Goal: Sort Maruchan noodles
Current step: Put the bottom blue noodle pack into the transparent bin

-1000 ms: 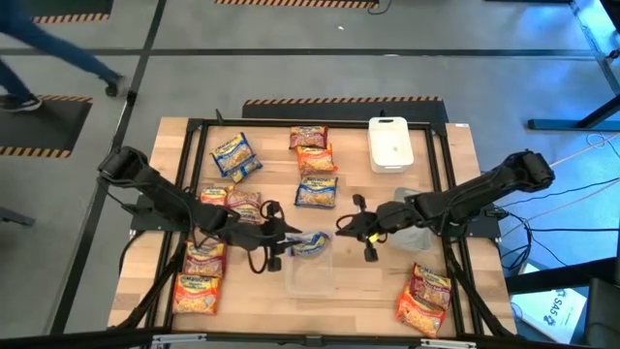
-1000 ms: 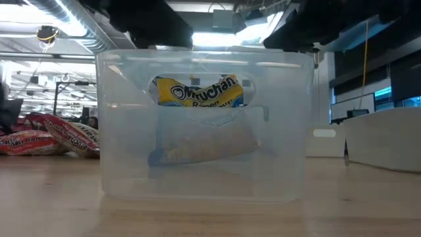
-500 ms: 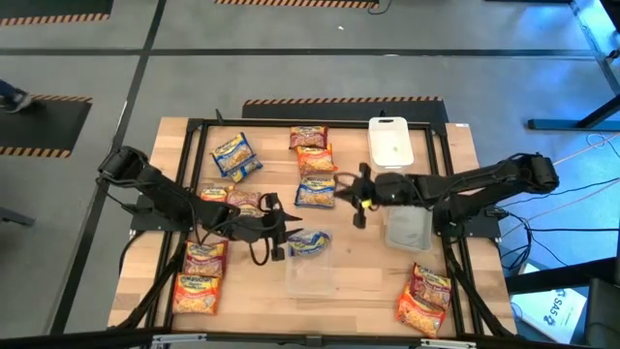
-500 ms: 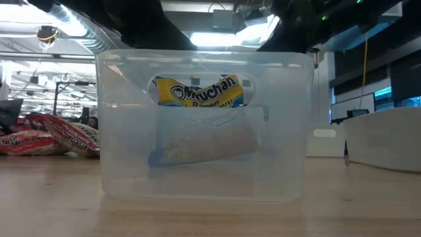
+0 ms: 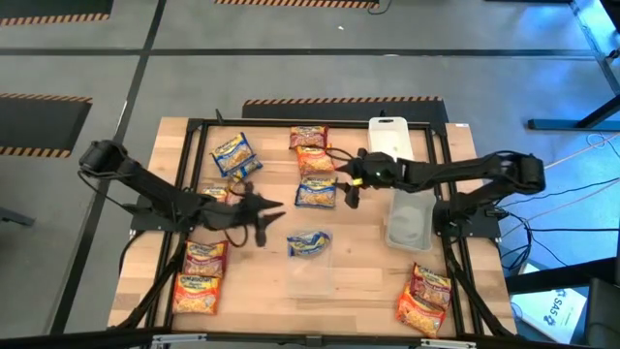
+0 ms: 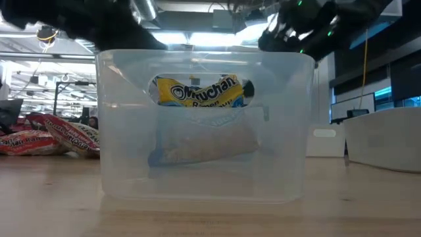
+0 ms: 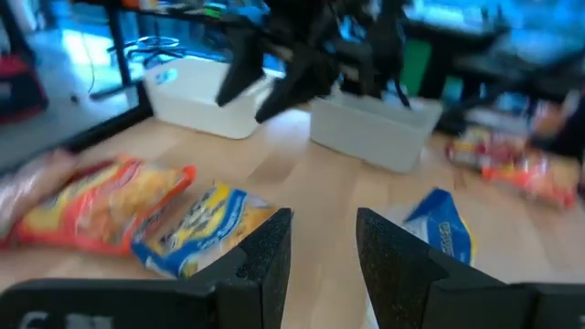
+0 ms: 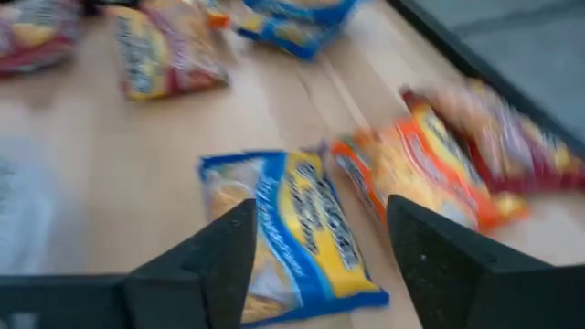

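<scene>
Right hand [image 5: 349,191], fingers apart and empty, hovers just beside a blue-and-yellow packet [image 5: 317,193] lying flat on the wooden surface [image 5: 368,271]; the right wrist view shows that packet [image 8: 288,228] between the two dark fingers, with an orange-and-yellow packet [image 8: 425,174] touching or nearly touching its far edge. Left hand [image 5: 263,211], fingers part-way apart and holding nothing, moves near the middle of the surface. One blue packet [image 5: 309,243] already sits in the clear container [image 5: 312,276] — seen leaning against its wall in the low view [image 6: 197,118].

Remaining Maruchan noodles lie scattered: a blue packet [image 5: 234,155] at the far left, dark red and orange ones [image 5: 203,276] along the left edge, and a pair [image 5: 423,299] at the near right corner.

Likely risks, as judgement:
- The neighbouring orange packet may be pinched together with the blue one, mixing the sort.
- A flat, slick wrapper may slip from the fingertips — or be pushed along rather than lifted.
- Both arms converge near the container; their paths could cross.
</scene>
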`<state>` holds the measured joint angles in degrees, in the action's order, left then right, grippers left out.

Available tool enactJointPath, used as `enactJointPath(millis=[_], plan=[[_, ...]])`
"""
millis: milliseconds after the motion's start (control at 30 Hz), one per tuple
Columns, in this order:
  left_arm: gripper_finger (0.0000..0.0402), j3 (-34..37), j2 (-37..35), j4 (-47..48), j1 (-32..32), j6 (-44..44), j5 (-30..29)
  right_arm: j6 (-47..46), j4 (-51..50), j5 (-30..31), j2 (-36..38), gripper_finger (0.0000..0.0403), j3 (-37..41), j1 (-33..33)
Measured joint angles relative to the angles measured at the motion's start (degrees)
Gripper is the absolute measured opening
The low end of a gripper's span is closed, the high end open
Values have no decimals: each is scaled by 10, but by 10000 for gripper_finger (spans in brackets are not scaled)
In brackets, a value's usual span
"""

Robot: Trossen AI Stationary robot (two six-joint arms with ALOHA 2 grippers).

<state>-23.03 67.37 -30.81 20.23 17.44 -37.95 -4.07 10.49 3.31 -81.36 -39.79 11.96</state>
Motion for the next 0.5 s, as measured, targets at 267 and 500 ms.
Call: enactJointPath(millis=[267,500], plan=[[119,51,-13,-57,2,80,1,-100,1,-29,-86,261,0,50],[119,51,-1,-59,3,91,11,-157,55,-29,-153,261,0,66]])
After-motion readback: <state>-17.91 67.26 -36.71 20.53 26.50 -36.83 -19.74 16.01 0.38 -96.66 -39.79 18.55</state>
